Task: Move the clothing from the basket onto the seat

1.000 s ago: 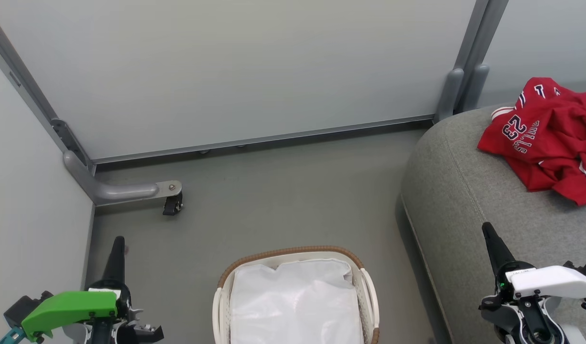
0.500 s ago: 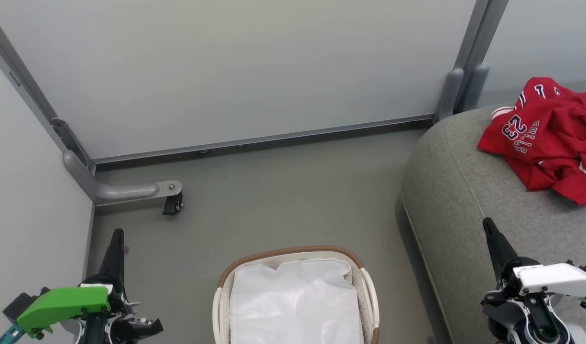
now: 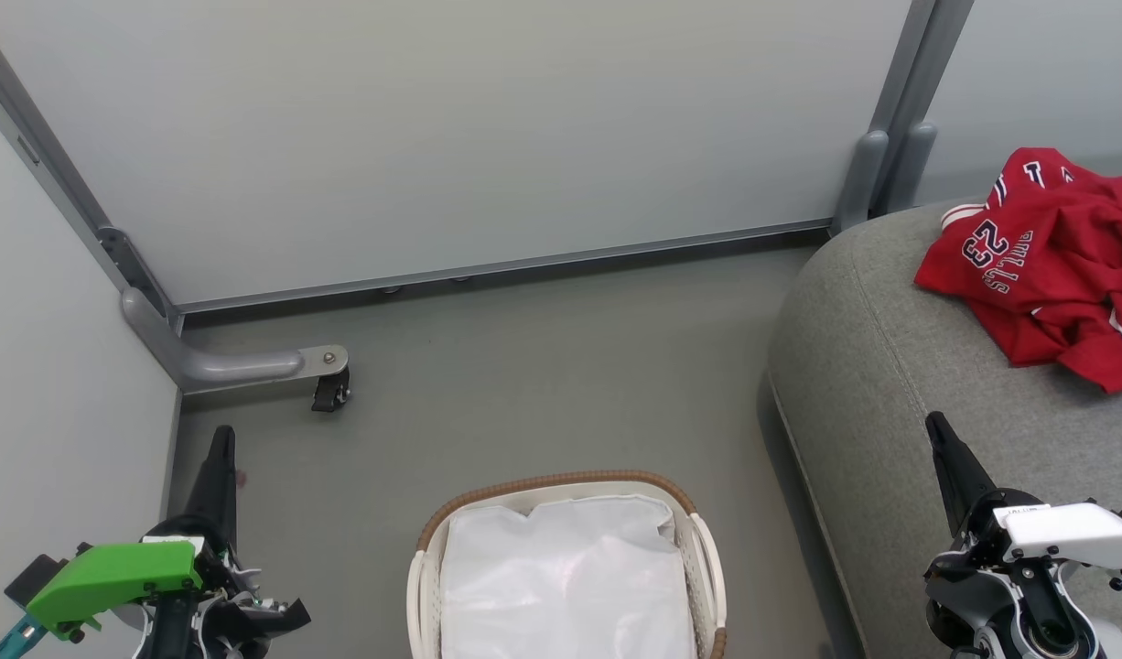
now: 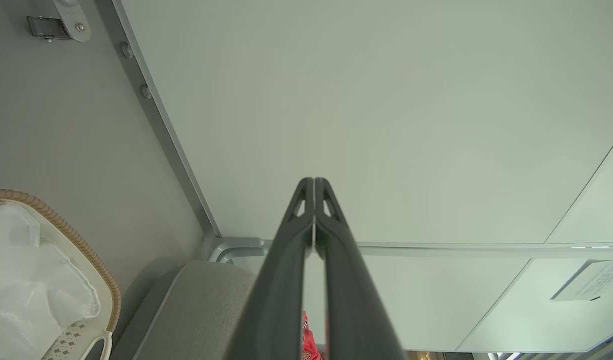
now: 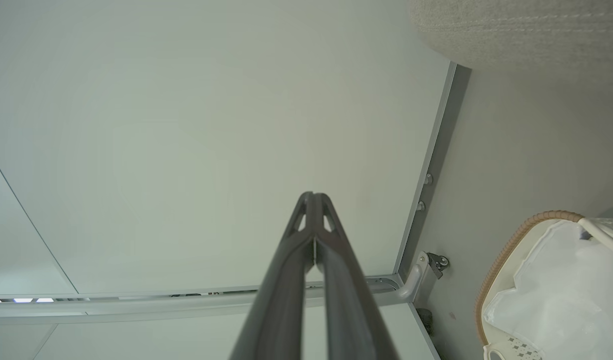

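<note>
**Clothing (image 3: 1046, 265) lying on the seat (image 3: 890, 384) while I am holding both hands clear**

The red garments are lying in a crumpled heap on top of the grey seat, toward its far right side, with the black-and-white "23" lettering facing up. They are sitting well apart from the basket (image 3: 561, 483), which is standing on the floor (image 3: 524, 366) just beside the seat's rounded edge. Nothing red is showing inside the basket. Its white liner (image 3: 566, 586) is bunching loosely within the brown woven rim, so I am judging the move as done or very nearly done, though I am not able to see beneath the liner's folds.

I am holding the left hand (image 3: 221, 439) high over bare floor to the left of the basket. Its two dark fingers (image 4: 286, 280) are pressing together tip to tip with nothing between them. The right hand (image 3: 936, 426) is hovering above the near part of the seat, its fingers (image 5: 281, 300) likewise together and empty.

Both hands are pointing up and away toward the pale wall panels (image 3: 433, 137). I am reading that as a parked pose: out of the basket's mouth and off the heap, so that neither hand is snagging cloth or dragging the pile back toward the seat's edge.
</note>
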